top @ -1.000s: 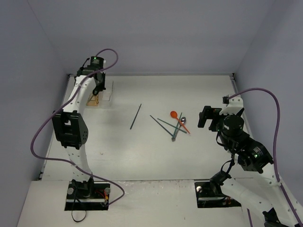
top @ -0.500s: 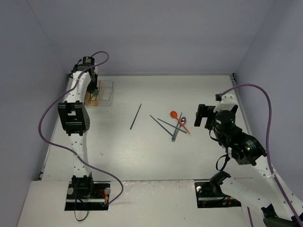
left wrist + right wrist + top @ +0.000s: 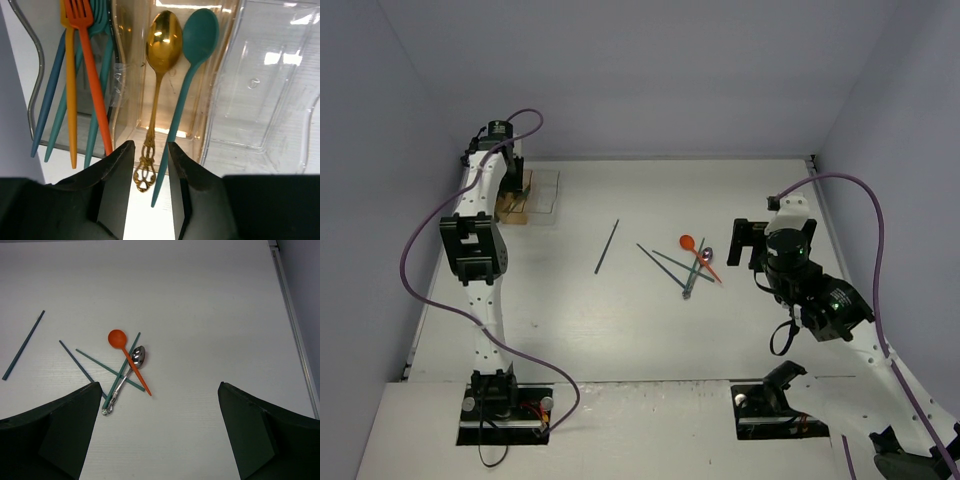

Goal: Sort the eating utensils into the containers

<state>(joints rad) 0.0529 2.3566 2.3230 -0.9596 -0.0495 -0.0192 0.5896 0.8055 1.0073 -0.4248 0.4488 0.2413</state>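
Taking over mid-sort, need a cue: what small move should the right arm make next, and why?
Probably lower the right tool toward the orange spoon: the tool is open and empty above it, and that spoon seems to lie over the teal sticks, beside the silver spoon.

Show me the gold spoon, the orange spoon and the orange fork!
gold spoon (image 3: 163, 37), left wrist view, on its bowl.
orange spoon (image 3: 117, 338), right wrist view, on its round bowl.
orange fork (image 3: 93, 85), left wrist view, midway along its handle.
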